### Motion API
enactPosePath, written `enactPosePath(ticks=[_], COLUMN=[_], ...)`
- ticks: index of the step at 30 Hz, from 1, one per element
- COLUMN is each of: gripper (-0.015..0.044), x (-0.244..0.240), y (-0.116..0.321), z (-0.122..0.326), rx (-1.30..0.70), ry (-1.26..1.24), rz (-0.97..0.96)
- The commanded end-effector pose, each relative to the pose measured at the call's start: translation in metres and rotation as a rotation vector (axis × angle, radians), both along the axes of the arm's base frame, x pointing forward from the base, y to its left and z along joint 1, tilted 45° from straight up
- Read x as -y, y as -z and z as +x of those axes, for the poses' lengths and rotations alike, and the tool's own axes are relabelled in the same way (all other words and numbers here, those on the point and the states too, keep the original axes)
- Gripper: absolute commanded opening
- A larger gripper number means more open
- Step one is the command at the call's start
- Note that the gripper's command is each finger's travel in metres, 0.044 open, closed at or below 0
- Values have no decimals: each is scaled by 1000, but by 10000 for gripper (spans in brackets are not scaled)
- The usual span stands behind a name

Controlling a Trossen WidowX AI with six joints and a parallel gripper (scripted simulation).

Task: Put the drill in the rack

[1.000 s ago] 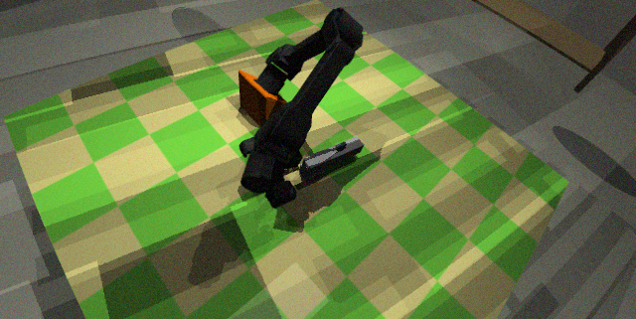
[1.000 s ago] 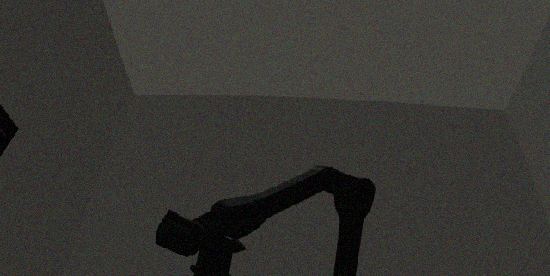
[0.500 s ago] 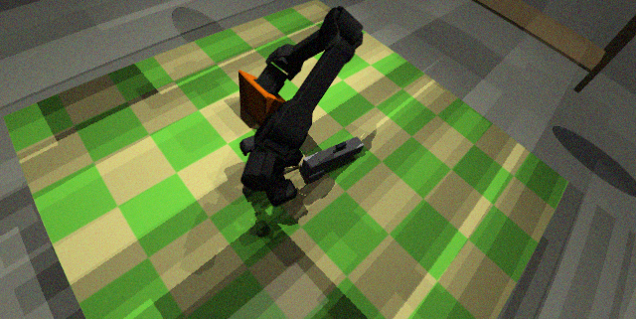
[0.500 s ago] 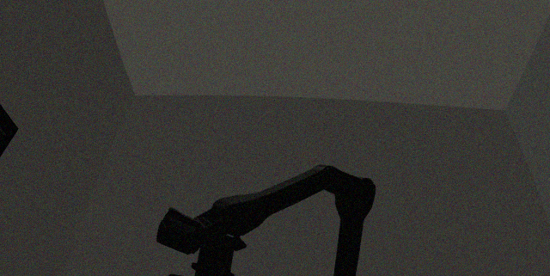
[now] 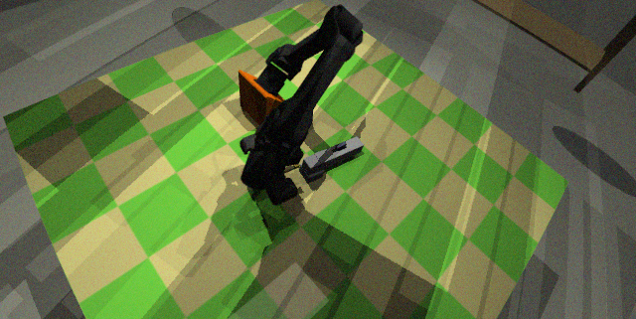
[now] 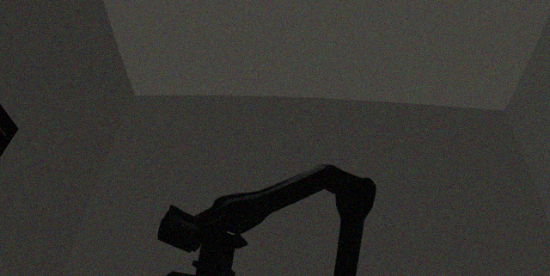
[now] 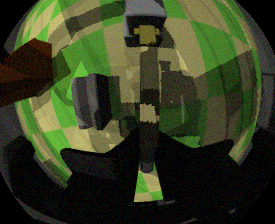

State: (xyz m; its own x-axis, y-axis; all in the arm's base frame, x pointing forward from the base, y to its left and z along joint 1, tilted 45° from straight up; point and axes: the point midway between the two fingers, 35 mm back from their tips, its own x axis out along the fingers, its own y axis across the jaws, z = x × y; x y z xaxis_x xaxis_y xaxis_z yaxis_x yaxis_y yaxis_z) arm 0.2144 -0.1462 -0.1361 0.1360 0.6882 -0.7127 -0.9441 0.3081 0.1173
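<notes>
A long grey block (image 5: 328, 160) (image 7: 145, 9) lies on the checkered top, with a small dark key (image 5: 340, 146) on its upper face. A brass-coloured part (image 7: 147, 34) shows at its near end. My gripper (image 7: 145, 129) is shut on the drill (image 7: 149, 80), a long thin dark rod that runs from between the fingers up to the block's brass end. Whether its far tip is still inside the block I cannot tell. A grey slotted piece (image 7: 90, 101), apparently the rack, stands left of the drill; the arm hides it in the top view. In the exterior view the gripper is below the frame.
An orange panel (image 5: 252, 100) (image 7: 28, 72) stands upright beside the arm's base. The black arm (image 5: 318, 78) (image 6: 275, 199) bends high over the green and tan checkered top (image 5: 164, 212). A wooden shelf (image 5: 517, 13) stands far off at the back right.
</notes>
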Motion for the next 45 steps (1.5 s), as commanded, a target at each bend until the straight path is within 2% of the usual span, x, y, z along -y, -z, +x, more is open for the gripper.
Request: enactPosePath(ticks=[1,45], gripper=[0,0], x=[3,12], y=[-2,-12], z=[0,-2], rx=[2,2], ry=[-4,-4], rz=[-6,-7])
